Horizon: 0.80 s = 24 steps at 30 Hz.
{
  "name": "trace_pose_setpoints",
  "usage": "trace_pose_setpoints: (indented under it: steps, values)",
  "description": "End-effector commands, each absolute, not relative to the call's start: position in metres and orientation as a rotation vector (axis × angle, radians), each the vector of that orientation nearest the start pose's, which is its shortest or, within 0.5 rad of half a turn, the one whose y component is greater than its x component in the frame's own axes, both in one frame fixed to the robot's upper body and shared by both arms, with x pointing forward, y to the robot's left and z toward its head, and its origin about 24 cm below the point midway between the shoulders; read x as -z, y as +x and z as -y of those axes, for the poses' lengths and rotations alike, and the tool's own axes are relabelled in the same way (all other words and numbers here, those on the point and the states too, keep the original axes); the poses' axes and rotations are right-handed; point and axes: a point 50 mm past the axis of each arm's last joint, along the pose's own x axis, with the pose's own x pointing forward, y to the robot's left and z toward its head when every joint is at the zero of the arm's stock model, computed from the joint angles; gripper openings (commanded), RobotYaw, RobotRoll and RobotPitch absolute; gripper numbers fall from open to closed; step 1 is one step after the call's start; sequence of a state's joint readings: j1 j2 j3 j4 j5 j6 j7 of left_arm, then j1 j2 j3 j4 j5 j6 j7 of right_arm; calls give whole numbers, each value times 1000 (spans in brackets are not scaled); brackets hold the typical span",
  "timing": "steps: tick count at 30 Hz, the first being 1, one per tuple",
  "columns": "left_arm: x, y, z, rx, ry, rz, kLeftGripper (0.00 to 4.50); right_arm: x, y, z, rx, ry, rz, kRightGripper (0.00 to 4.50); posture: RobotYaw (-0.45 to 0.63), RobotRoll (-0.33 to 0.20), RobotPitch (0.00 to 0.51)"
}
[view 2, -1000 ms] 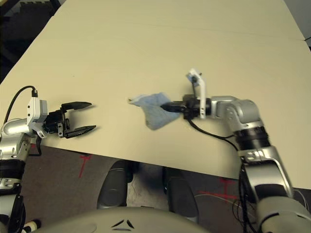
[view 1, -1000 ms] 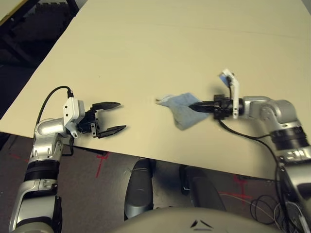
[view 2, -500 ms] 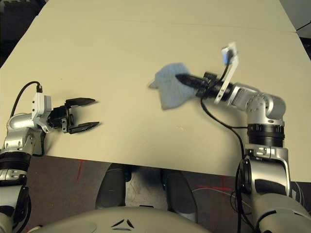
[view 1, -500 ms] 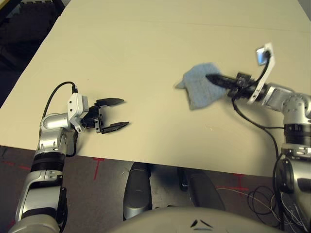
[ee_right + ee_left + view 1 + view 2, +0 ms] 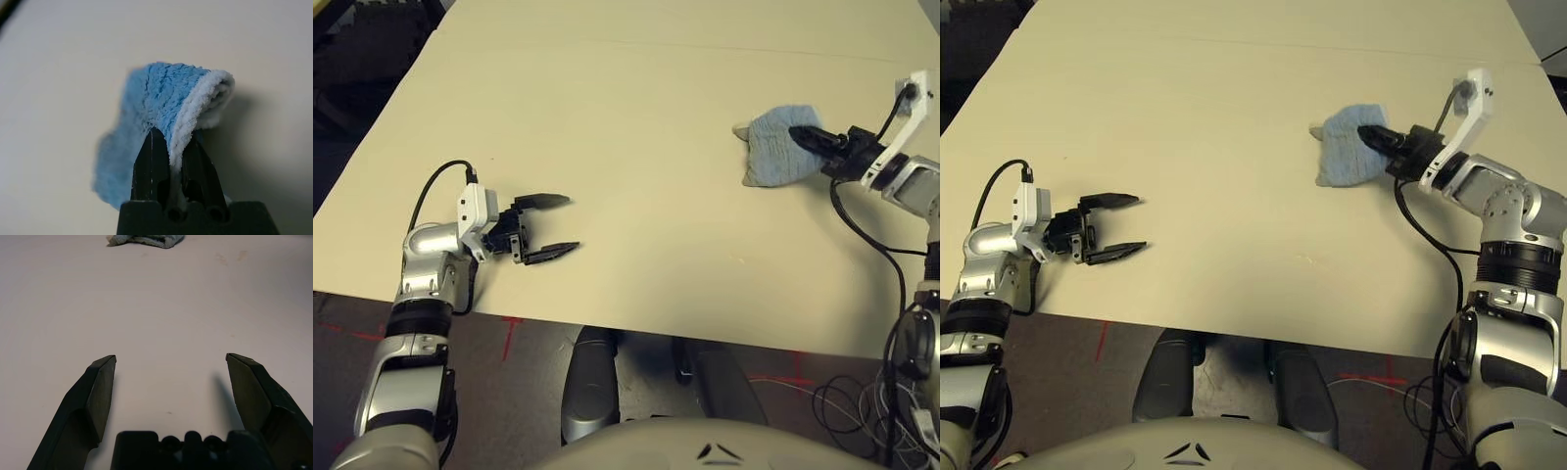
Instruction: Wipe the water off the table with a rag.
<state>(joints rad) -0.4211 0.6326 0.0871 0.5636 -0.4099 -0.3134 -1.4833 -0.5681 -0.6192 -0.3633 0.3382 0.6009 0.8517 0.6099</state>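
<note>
On the far right of the table (image 5: 607, 88), in the head views, the right gripper (image 5: 1376, 136) pinches the rag (image 5: 1347, 157), which hangs bunched above the surface; the left gripper (image 5: 543, 227) hovers near the front edge on the left, well apart from the cloth, its fingers spread with nothing between them. A faint mark near the front edge at centre-right may be water (image 5: 738, 258), though it is too small to be sure. In the left wrist view the two fingers (image 5: 100, 389) stand wide apart over bare table, with the rag's edge far ahead and a couple of faint amber spots beside it. In the right wrist view the fingers are pressed together on a fold of the rag (image 5: 161, 98), gripping only its whitish hem. The risks, as I judge them: that thin hold could slip under a hard drag, leaving the cloth behind; a bunched rag touches little surface and may smear the spots instead of lifting them; and since the spots are so faint, a pass could simply miss them.
</note>
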Motion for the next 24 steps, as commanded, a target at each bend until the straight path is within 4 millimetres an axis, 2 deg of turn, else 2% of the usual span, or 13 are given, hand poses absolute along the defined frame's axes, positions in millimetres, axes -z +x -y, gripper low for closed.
trace_pose_setpoints:
  steps: [1, 2, 3, 4, 8, 13, 19, 22, 24]
  values:
    - [-104, 284, -252, 1253, 347, 63, 4500, -128, 317, 294, -265, 308, -349, 16, 113, 0, 219]
    - [-104, 285, -252, 1252, 346, 63, 4500, -126, 318, 297, -227, 280, -355, 16, 112, 0, 218]
    - [-104, 285, -252, 1250, 343, 64, 4500, -125, 319, 300, -201, 268, -350, 675, 108, 0, 218]
    - [-105, 287, -252, 1240, 335, 68, 4500, -128, 321, 301, -200, 277, -329, 897, 107, 0, 218]
    - [-111, 296, -251, 1171, 292, 98, 4500, -151, 324, 309, -224, 289, -175, 2482, 99, 0, 217]
    - [-124, 311, -256, 980, 196, 142, 4500, -177, 316, 328, -244, 268, 39, 4372, 93, 0, 219]
    - [-146, 334, -279, 556, 26, 223, 4500, -183, 312, 356, -123, 221, 144, 4444, 98, 0, 223]
    - [-152, 337, -297, 373, -16, 242, 4500, -180, 312, 363, -96, 167, 147, 4444, 109, 0, 225]
    - [-154, 334, -318, 196, -28, 258, 4500, -177, 309, 370, -80, 115, 149, 4444, 112, 0, 226]
